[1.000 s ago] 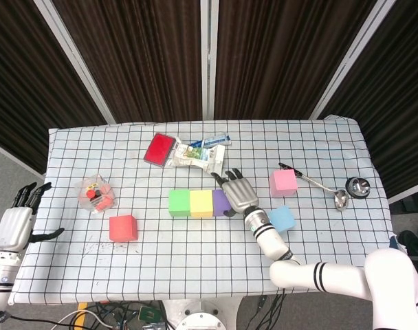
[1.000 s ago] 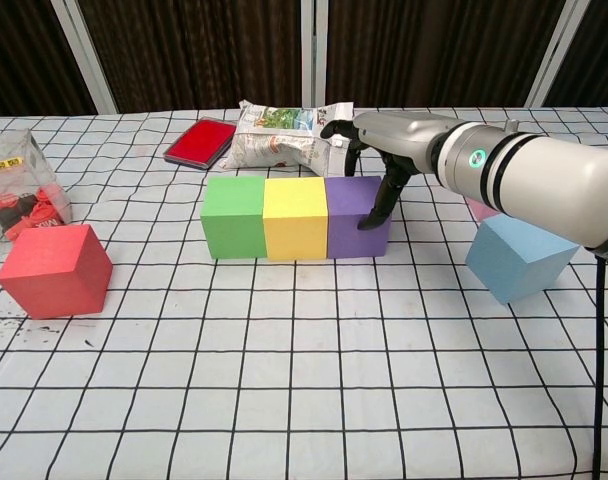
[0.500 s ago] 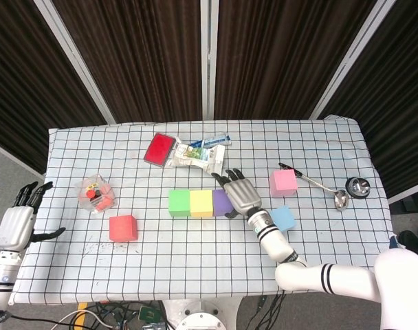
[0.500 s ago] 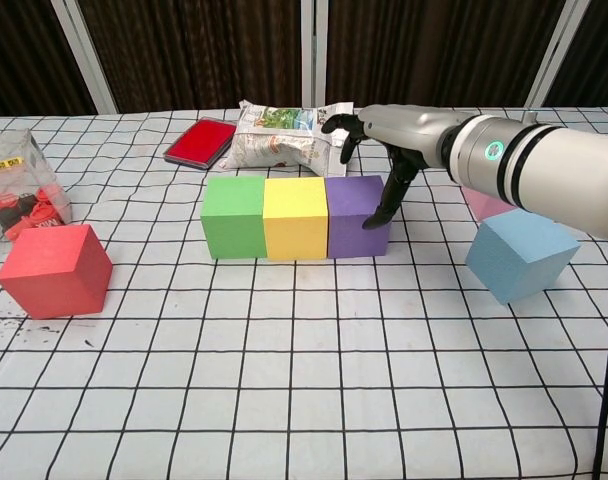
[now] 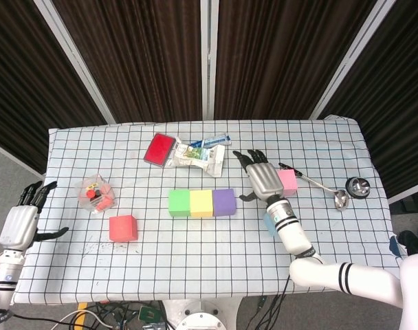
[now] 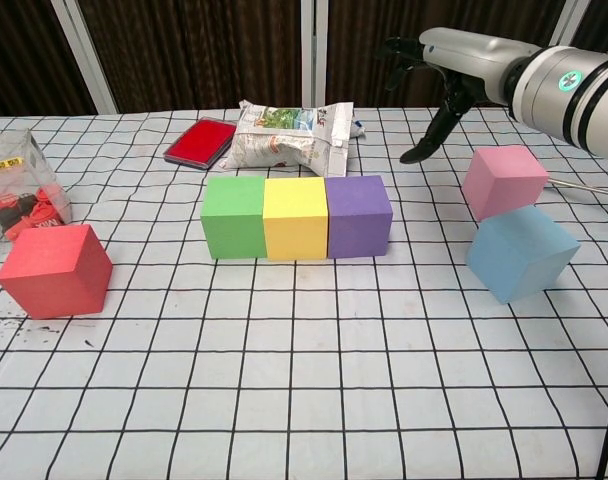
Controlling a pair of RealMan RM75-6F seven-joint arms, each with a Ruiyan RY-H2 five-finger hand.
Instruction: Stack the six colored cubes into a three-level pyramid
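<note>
A green cube (image 5: pixel 179 203) (image 6: pixel 233 216), a yellow cube (image 5: pixel 201 203) (image 6: pixel 294 217) and a purple cube (image 5: pixel 224 202) (image 6: pixel 358 215) stand touching in one row at mid-table. The red cube (image 5: pixel 123 227) (image 6: pixel 55 270) sits alone to the left. A pink cube (image 5: pixel 288 181) (image 6: pixel 503 181) and a blue cube (image 5: pixel 271 221) (image 6: pixel 520 253) lie to the right, the blue one mostly hidden by my right forearm in the head view. My right hand (image 5: pixel 263 179) (image 6: pixel 446 72) hovers open above the table between the purple and pink cubes, holding nothing. My left hand (image 5: pixel 23 223) hangs open off the table's left edge.
A clear box of small items (image 5: pixel 94 194) (image 6: pixel 16 185) stands near the red cube. A red flat case (image 5: pixel 159 148) (image 6: pixel 200 141) and a snack bag (image 5: pixel 197 156) (image 6: pixel 287 134) lie behind the row. A ladle (image 5: pixel 327 188) and a metal cup (image 5: pixel 358 186) are at the far right.
My right hand has lifted off the purple cube's right side and moved up and to the right, toward the pink cube. The cubes and my left hand stayed put.
</note>
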